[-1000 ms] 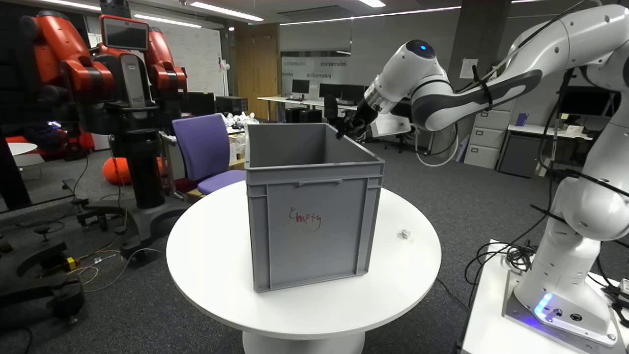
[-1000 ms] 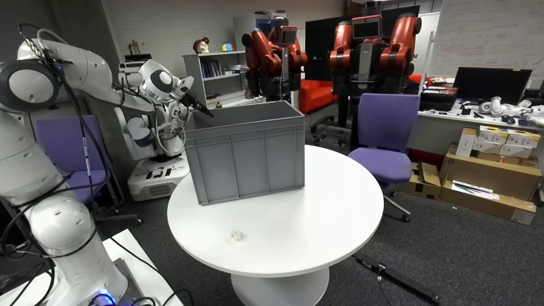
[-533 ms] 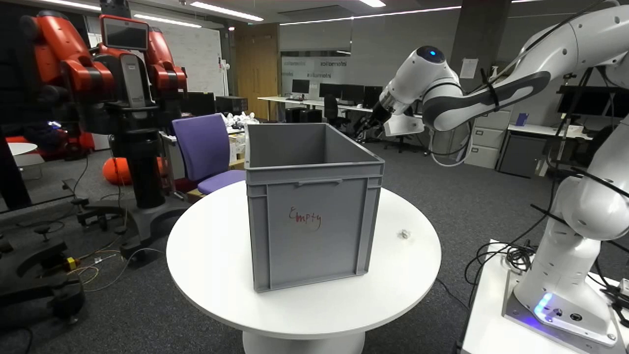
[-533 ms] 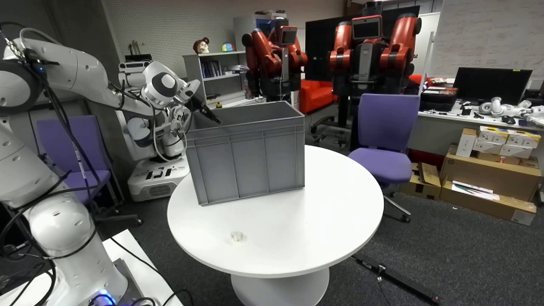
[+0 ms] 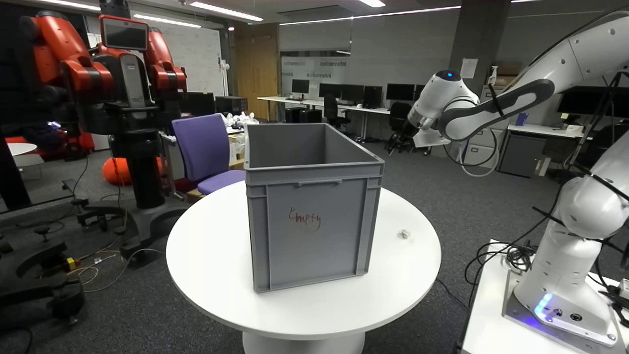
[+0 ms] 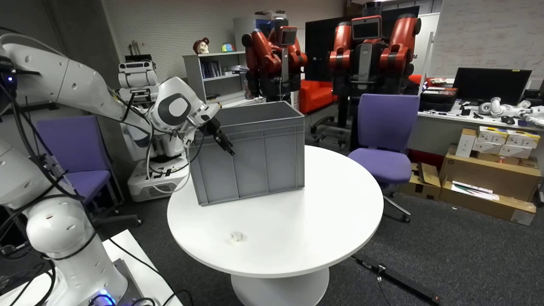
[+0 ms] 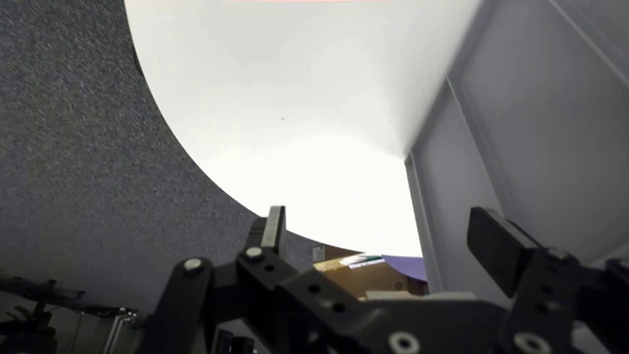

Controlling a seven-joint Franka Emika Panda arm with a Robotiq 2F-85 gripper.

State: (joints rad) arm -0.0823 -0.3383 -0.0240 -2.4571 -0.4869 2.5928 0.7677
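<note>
Hanging near the tall, open-topped grey plastic crate (image 6: 255, 163), the black fingers (image 7: 496, 246) stand wide apart with nothing between them. The crate sits upright on the round white desk (image 6: 331, 221). It should handle as a stiff, sturdy but bulky shell, probably light if bare inside; its floor is hidden, so the weight is a guess. Smooth walls might slip, so the thick top rim (image 5: 314, 166) seems the best hold, pinched mid-side. Raised ribs (image 6: 266, 161) divide the long wall, and red handwriting (image 5: 304, 217) reading "Empty" marks the short end.
</note>
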